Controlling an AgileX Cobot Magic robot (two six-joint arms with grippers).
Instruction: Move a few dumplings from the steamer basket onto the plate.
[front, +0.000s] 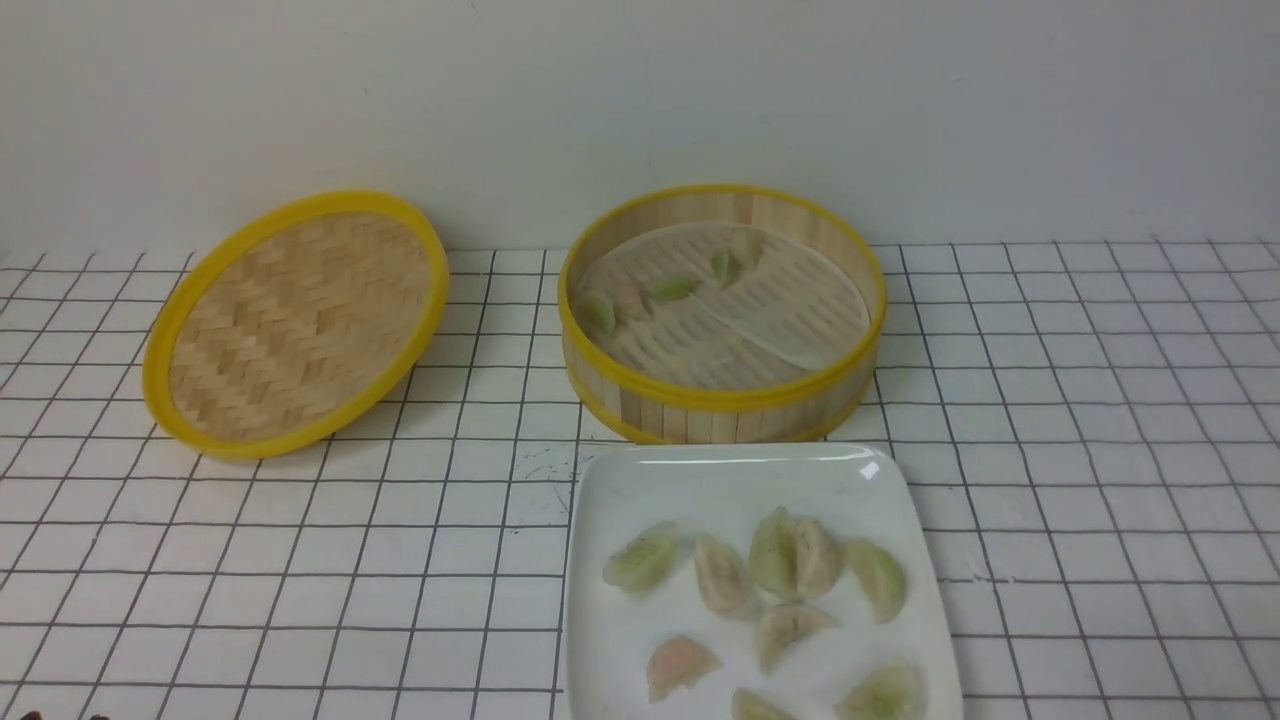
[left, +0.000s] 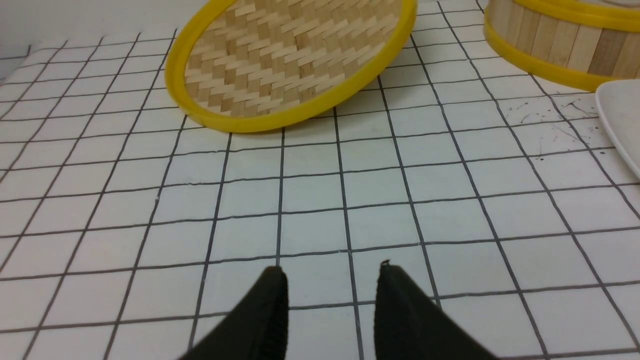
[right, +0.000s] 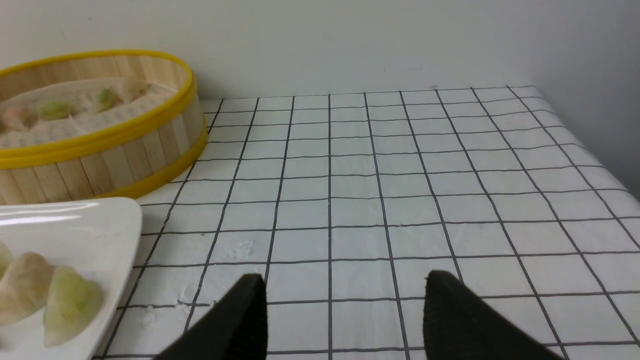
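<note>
The steamer basket (front: 722, 400) stands at the back centre with several dumplings (front: 672, 287) on its paper liner. In front of it the white plate (front: 700, 480) carries several more dumplings (front: 795, 555), green, beige and one pinkish. Neither arm shows in the front view. My left gripper (left: 331, 272) hovers open over bare grid cloth, short of the lid. My right gripper (right: 345, 282) is open wide over the cloth to the right of the plate (right: 100, 225) and the basket (right: 100, 160). Nothing is between either pair of fingers.
A flat woven lid (front: 295, 320) with a yellow rim leans tilted at the back left, also seen in the left wrist view (left: 290, 55). A pale wall closes the back. The grid cloth's right edge (right: 600, 160) drops off beyond my right gripper.
</note>
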